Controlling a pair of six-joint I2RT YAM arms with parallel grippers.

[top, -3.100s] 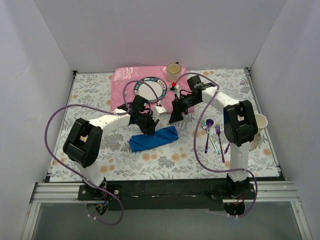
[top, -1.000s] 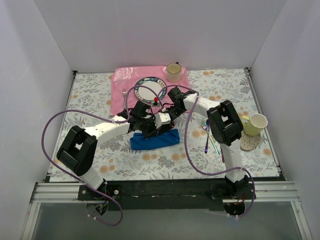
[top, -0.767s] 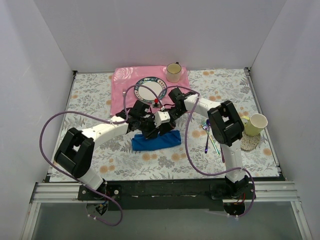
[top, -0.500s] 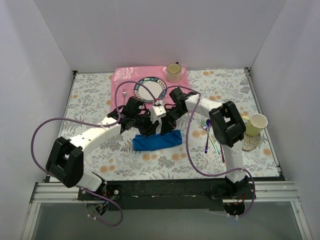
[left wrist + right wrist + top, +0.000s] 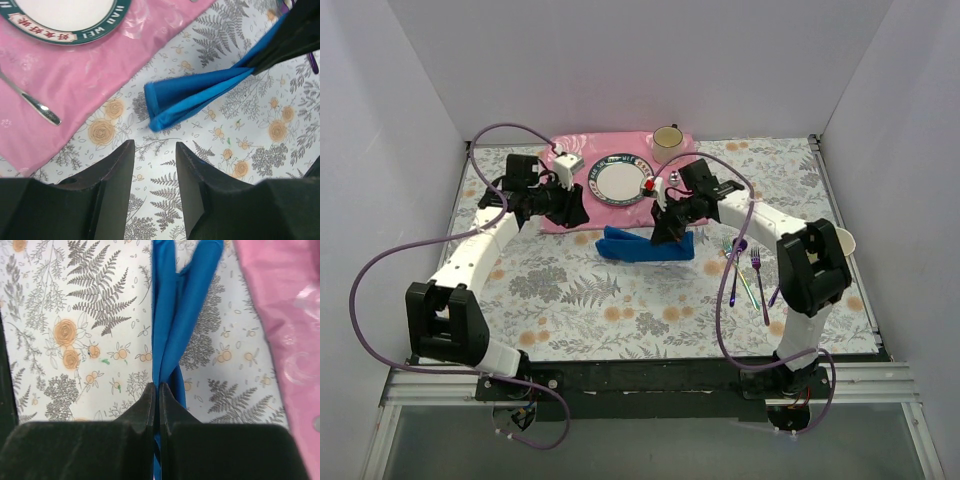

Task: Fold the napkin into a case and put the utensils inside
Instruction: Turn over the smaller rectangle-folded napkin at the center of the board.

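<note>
Top external view: the right claw (image 5: 666, 230) pinches the folded blue napkin (image 5: 638, 246) near its middle, which sticks out on both sides. The left claw (image 5: 570, 204) hangs apart over the pink placemat (image 5: 620, 212). The utensils (image 5: 748, 268) lie to the right claw's right.

Left wrist view: its fingers are spread and empty, with the napkin just ahead.

Right wrist view: its fingers are clenched on the cloth's edge. The cloth looks light and limp and likely to unfold, so grip the layered edges.
</note>
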